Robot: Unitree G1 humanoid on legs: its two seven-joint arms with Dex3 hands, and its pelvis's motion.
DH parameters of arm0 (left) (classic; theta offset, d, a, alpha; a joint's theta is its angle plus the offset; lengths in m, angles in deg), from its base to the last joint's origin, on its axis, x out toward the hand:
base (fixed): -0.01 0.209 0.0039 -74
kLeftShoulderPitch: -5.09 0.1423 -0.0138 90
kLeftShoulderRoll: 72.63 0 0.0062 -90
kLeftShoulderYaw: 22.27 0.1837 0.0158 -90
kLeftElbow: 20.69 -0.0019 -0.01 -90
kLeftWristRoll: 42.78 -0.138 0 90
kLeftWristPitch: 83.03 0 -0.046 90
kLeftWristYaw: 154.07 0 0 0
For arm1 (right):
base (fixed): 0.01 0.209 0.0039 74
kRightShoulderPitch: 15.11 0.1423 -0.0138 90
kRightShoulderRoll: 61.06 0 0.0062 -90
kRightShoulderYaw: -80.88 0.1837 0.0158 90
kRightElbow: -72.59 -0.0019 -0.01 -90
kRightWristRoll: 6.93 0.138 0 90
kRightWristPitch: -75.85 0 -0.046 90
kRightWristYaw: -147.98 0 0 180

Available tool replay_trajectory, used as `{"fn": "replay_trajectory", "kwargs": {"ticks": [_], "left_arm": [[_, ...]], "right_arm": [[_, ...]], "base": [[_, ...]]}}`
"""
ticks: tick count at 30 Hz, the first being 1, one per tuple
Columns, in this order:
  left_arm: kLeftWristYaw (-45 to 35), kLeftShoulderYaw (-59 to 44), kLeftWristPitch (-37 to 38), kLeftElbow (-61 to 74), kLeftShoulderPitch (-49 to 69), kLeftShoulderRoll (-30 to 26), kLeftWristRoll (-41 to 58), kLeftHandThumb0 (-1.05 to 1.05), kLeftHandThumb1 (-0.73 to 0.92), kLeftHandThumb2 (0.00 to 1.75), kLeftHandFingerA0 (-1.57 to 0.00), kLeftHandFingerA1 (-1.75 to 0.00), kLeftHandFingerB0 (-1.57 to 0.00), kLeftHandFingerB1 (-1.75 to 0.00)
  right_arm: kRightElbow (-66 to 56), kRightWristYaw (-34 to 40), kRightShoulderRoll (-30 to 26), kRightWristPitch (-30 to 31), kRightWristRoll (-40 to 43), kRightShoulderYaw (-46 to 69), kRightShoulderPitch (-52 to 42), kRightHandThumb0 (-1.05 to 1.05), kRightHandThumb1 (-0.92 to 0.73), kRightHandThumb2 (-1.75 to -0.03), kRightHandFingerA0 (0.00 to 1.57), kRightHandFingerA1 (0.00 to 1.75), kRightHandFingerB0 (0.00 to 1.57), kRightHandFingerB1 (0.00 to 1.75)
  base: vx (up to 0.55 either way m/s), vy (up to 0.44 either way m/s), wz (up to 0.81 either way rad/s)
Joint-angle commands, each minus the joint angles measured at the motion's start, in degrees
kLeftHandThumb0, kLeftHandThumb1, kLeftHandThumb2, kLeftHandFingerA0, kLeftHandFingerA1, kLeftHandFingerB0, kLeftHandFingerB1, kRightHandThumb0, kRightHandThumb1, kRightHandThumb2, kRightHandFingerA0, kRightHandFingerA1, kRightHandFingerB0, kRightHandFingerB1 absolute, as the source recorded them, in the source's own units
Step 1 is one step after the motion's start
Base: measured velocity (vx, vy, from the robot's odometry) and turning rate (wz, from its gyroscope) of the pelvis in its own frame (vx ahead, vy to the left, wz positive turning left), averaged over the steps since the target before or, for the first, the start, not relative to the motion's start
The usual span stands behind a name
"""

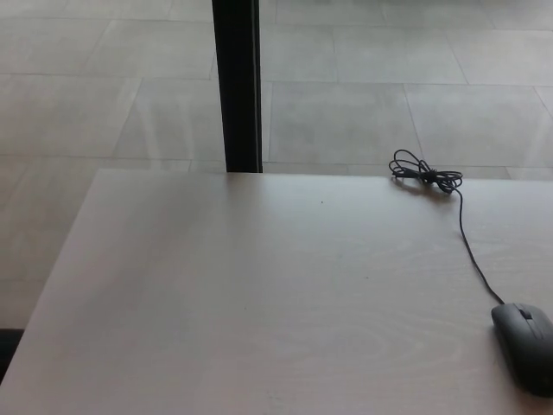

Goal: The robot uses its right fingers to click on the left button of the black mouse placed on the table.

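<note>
1. Head view: the black mouse lies at about four o'clock on the pale table, partly cut by the right edge.
2. Its cable runs toward eleven o'clock and ends in a coiled bundle near the far table edge.
3. A black post stands at twelve o'clock behind the table, on what looks like a tiled floor.
4. Neither hand shows, so their grasp cannot be told.

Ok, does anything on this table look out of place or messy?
Nothing is spilled or damaged. The black mouse sits at the right edge of the view, partly cut off by the frame. Its cable runs back to a loose tangled bundle by the far edge of the table. Neither hand is in view.
</note>
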Motion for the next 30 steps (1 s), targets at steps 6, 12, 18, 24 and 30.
{"fn": "replay_trajectory", "kwargs": {"ticks": [6,12,18,24,30], "left_arm": [[-0.7,-0.3,1.0,-0.2,0.3,-0.2,1.2,-0.93,0.92,0.92,-0.75,-0.56,-0.58,-0.50],[-0.3,-0.1,0.4,-0.2,0.5,-0.2,1.0,-0.92,0.91,0.93,-0.68,-0.54,-0.53,-0.50],[0.0,-0.1,0.4,-0.6,0.4,-0.3,1.0,-0.91,0.92,0.90,-0.75,-0.56,-0.55,-0.49],[-0.2,0.1,1.1,-0.7,0.6,-0.2,0.7,-0.92,0.91,0.90,-0.75,-0.56,-0.54,-0.49],[-0.6,-0.1,0.2,-0.9,0.2,-0.5,1.1,-0.95,0.92,0.90,-0.72,-0.55,-0.58,-0.51]], "right_arm": [[-4.6,-2.6,5.9,15.9,17.8,5.6,-2.4,-0.72,-0.88,-0.66,0.58,0.52,0.42,0.39],[-7.8,-2.9,6.5,18.5,18.8,4.6,-3.8,-0.70,-0.89,-0.67,0.58,0.51,0.40,0.38],[-10.8,-2.2,6.9,20.8,20.1,3.4,-5.2,-0.69,-0.88,-0.66,0.61,0.52,0.40,0.38],[-10.3,-2.8,5.8,19.7,20.5,0.8,-6.4,-0.71,-0.90,-0.67,0.56,0.52,0.39,0.39],[-10.6,-3.0,5.3,19.9,21.8,-0.4,-7.5,-0.71,-0.90,-0.67,0.56,0.51,0.38,0.38]], "base": [[0.00,0.000,0.00],[0.00,0.000,0.00],[0.00,0.000,0.00],[0.00,0.000,0.00],[0.00,0.000,0.00]]}}
